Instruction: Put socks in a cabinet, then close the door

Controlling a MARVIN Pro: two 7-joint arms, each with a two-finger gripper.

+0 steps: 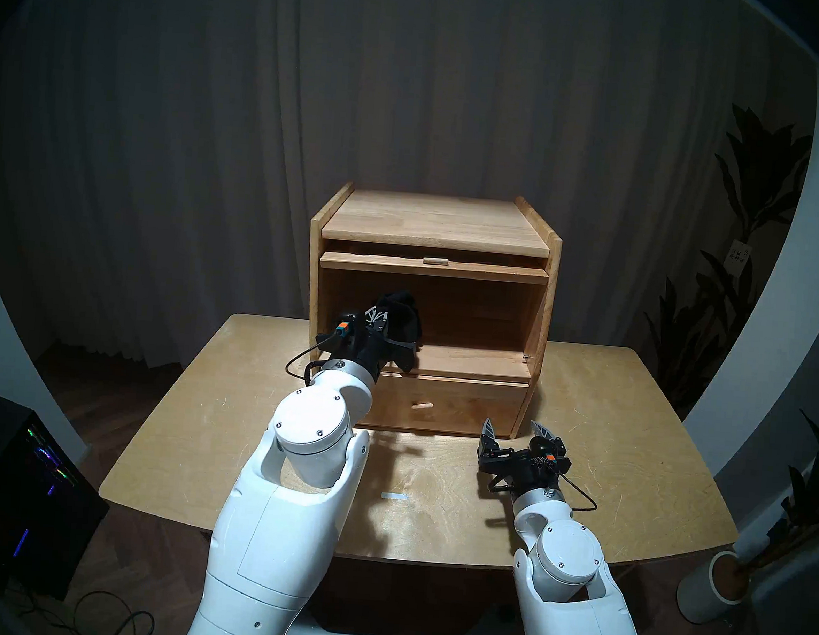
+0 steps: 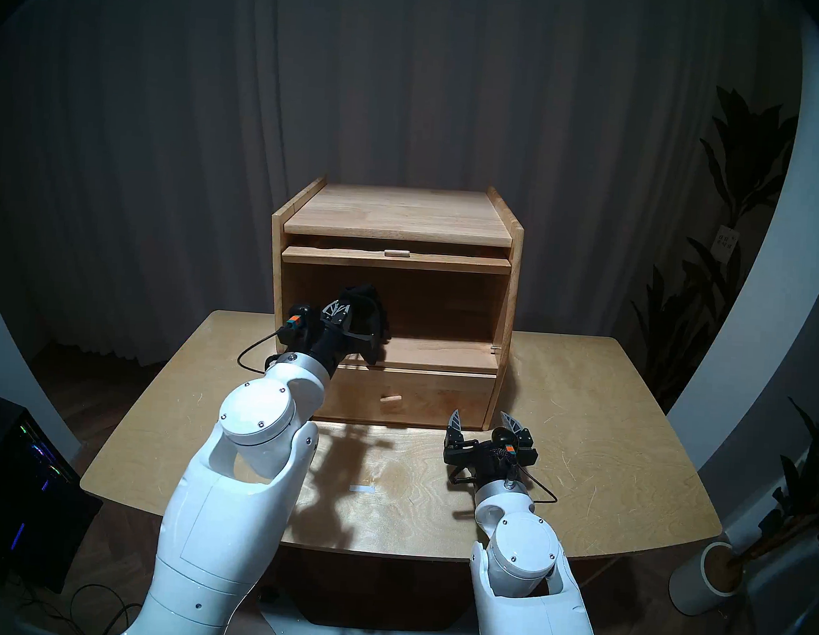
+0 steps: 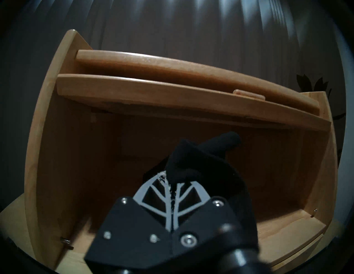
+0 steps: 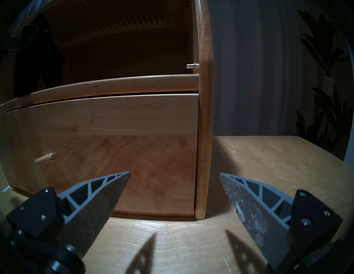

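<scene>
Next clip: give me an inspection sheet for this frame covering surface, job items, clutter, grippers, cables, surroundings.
Surface: wooden table, scratched; a small white strip lies near its middle.
Job items: cabinet stands at the table's back; door is slid back under the top; upper compartment open; drawer shut; socks at the compartment's mouth.
Clutter: nothing seen.
Grippers: left gripper shut on the socks; right gripper open, empty, low before the drawer's right end.
Cables: thin black lead loops at each wrist.
Surroundings: grey curtain, plants at right, lit black box at left.
</scene>
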